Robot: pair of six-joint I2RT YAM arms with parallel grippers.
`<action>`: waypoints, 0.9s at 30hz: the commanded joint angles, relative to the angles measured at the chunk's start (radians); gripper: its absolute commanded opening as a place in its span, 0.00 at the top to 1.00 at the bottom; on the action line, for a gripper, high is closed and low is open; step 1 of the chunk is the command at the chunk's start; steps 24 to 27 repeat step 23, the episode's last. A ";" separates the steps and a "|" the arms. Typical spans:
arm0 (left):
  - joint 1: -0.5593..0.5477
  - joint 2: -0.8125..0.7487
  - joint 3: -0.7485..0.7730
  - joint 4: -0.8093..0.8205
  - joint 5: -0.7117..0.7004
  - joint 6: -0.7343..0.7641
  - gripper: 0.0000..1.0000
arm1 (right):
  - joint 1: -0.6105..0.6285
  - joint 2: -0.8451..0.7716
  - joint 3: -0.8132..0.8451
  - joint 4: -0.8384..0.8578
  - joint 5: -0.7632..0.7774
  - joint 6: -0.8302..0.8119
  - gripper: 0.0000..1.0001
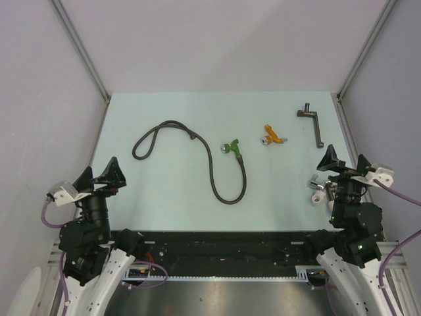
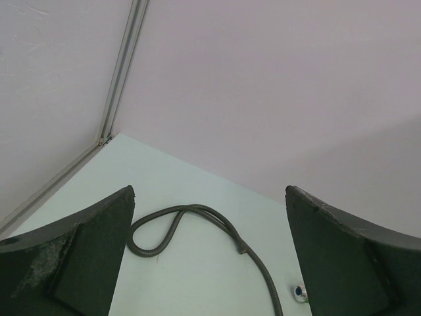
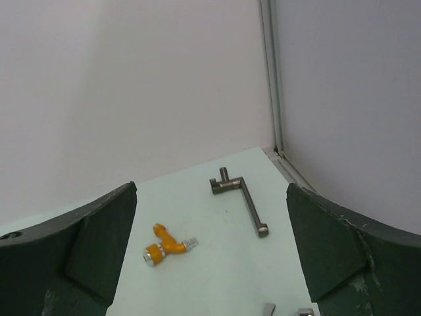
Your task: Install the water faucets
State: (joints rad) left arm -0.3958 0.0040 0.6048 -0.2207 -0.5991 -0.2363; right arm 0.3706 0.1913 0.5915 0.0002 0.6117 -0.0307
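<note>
The green faucet [image 1: 232, 149] lies mid-table, joined to one end of a long black hose [image 1: 172, 125]. The orange faucet [image 1: 272, 137] lies loose to its right and also shows in the right wrist view [image 3: 166, 245]. In the left wrist view the hose [image 2: 187, 217] loops ahead, with a silver end of the green faucet [image 2: 300, 292] at the lower right. My left gripper [image 1: 100, 175] is open and empty at the near left, well short of the hose. My right gripper [image 1: 341, 162] is open and empty at the near right.
A dark grey L-shaped pipe fitting [image 1: 312, 124] lies at the far right, also in the right wrist view [image 3: 241, 199]. A silver and white fitting [image 1: 318, 188] lies just below my right gripper. Grey walls with metal corner posts close in the table.
</note>
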 commanded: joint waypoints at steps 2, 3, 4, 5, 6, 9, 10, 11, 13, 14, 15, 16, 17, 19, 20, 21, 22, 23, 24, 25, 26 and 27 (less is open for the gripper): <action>0.037 -0.142 -0.007 0.030 -0.002 -0.003 0.00 | -0.030 -0.010 -0.065 0.122 0.025 -0.069 0.00; 0.044 -0.144 -0.008 0.030 -0.001 -0.003 0.00 | -0.042 -0.003 -0.070 0.127 0.019 -0.060 0.00; 0.051 -0.142 -0.011 0.034 -0.001 -0.001 0.00 | -0.062 0.006 -0.081 0.145 0.011 -0.046 0.00; 0.060 -0.141 -0.011 0.035 0.001 -0.001 0.00 | -0.073 0.007 -0.100 0.155 -0.006 -0.043 0.00; 0.061 -0.137 -0.013 0.037 0.001 -0.001 0.00 | -0.078 0.004 -0.107 0.161 -0.010 -0.043 0.00; 0.063 -0.134 -0.016 0.043 0.019 -0.003 0.00 | -0.093 -0.013 -0.116 0.158 0.011 -0.034 0.00; 0.063 -0.134 -0.017 0.043 0.025 -0.003 0.00 | -0.096 -0.018 -0.117 0.156 0.023 -0.029 0.00; 0.063 -0.136 -0.017 0.043 0.025 -0.001 0.00 | -0.108 -0.018 -0.117 0.158 0.031 -0.022 0.01; 0.061 -0.139 -0.019 0.044 0.012 0.000 0.00 | -0.125 -0.006 -0.128 0.178 0.017 -0.014 0.00; 0.063 -0.139 -0.019 0.044 0.009 0.000 0.00 | -0.137 -0.001 -0.131 0.182 0.010 -0.005 0.00; 0.063 -0.141 -0.017 0.044 0.009 0.000 0.00 | -0.140 0.002 -0.137 0.188 0.005 0.000 0.00; 0.063 -0.142 -0.019 0.044 0.015 0.000 0.00 | -0.142 0.002 -0.140 0.192 -0.004 0.002 0.01; 0.063 -0.144 -0.019 0.046 0.016 0.000 0.00 | -0.142 -0.001 -0.142 0.192 -0.003 -0.001 0.00; 0.063 -0.142 -0.019 0.047 0.015 0.000 0.00 | -0.144 -0.009 -0.148 0.201 0.008 -0.005 0.00; 0.061 -0.142 -0.020 0.047 0.015 0.000 0.00 | -0.145 -0.010 -0.151 0.205 0.011 -0.005 0.00; 0.061 -0.142 -0.020 0.049 0.016 0.000 0.00 | -0.148 -0.009 -0.154 0.213 0.013 -0.005 0.00; 0.061 -0.136 -0.019 0.049 0.016 0.000 0.00 | -0.148 -0.007 -0.156 0.215 0.005 -0.003 0.00; 0.063 -0.136 -0.020 0.049 0.021 0.002 0.00 | -0.150 -0.007 -0.156 0.213 0.003 -0.003 0.00; 0.063 -0.136 -0.020 0.049 0.021 0.002 0.00 | -0.150 -0.007 -0.156 0.213 0.003 -0.003 0.00; 0.063 -0.136 -0.020 0.049 0.021 0.002 0.00 | -0.150 -0.007 -0.156 0.213 0.003 -0.003 0.00; 0.063 -0.136 -0.020 0.049 0.021 0.002 0.00 | -0.150 -0.007 -0.156 0.213 0.003 -0.003 0.00; 0.063 -0.136 -0.020 0.049 0.021 0.002 0.00 | -0.150 -0.007 -0.156 0.213 0.003 -0.003 0.00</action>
